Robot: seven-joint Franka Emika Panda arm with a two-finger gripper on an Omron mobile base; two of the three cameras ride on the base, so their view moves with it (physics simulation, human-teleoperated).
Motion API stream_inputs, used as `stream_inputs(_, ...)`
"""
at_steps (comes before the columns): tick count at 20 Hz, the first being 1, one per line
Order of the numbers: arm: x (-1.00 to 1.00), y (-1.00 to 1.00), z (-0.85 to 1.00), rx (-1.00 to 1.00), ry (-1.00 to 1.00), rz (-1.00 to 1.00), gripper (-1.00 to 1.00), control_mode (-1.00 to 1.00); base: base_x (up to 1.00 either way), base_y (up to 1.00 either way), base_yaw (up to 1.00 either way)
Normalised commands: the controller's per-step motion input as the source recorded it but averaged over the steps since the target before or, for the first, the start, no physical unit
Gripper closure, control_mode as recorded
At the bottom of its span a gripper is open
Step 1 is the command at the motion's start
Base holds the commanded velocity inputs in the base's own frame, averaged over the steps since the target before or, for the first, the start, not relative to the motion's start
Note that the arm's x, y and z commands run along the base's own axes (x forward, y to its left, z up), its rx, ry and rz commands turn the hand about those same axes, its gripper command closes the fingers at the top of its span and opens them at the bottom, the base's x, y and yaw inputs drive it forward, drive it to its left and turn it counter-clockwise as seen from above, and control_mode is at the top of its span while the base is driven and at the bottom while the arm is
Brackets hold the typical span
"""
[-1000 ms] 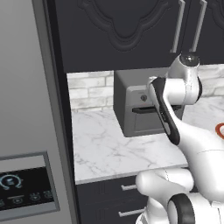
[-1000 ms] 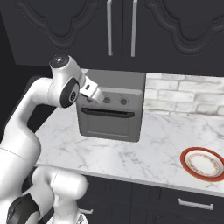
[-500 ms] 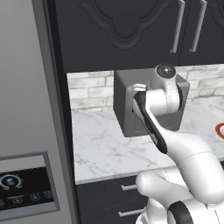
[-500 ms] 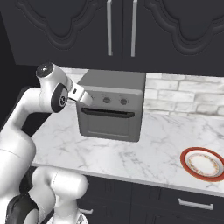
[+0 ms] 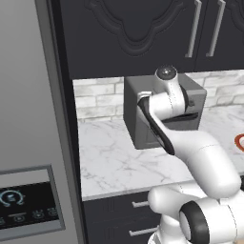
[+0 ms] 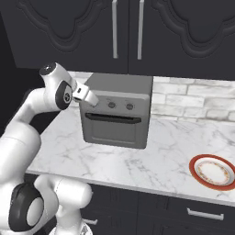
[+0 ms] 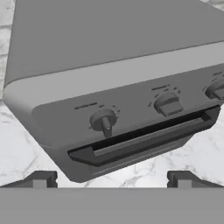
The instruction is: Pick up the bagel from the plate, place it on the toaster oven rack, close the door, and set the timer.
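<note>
The grey toaster oven stands on the marble counter with its door shut; the black bar handle runs along the door's top edge. The door hides the rack, and the bagel is out of sight. My gripper hovers just in front of the oven's upper left corner. It is open, fingertips wide apart with nothing between them. It faces the left knob, with two more knobs to its right. The red-rimmed plate lies bare on the counter at the right, its edge also showing.
A tall grey fridge with a control panel stands left of the counter. Dark upper cabinets hang over the oven, and a white brick backsplash runs behind it. Dark drawers sit below the counter.
My arm's elbow has swung left, while the hand has stayed near the oven's upper left front. The door stays shut.
</note>
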Motion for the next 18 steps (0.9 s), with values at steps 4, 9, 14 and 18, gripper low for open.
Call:
stream_inputs(4, 0.14, 0.00, -0.03, -0.08, 0.08, 0.01, -1.00, -1.00, 0.00, 0.00, 0.00)
stream_inputs(9, 0.24, -0.02, -0.17, -0.14, 0.07, 0.06, -1.00, -1.00, 0.00, 0.00, 0.00)
stream_inputs(14, 0.23, -0.02, -0.32, -0.13, 0.07, 0.09, -1.00, -1.00, 0.00, 0.00, 0.00)
stream_inputs(18, 0.26, 0.00, -0.19, -0.10, 0.06, 0.07, -1.00, -1.00, 0.00, 0.00, 0.00)
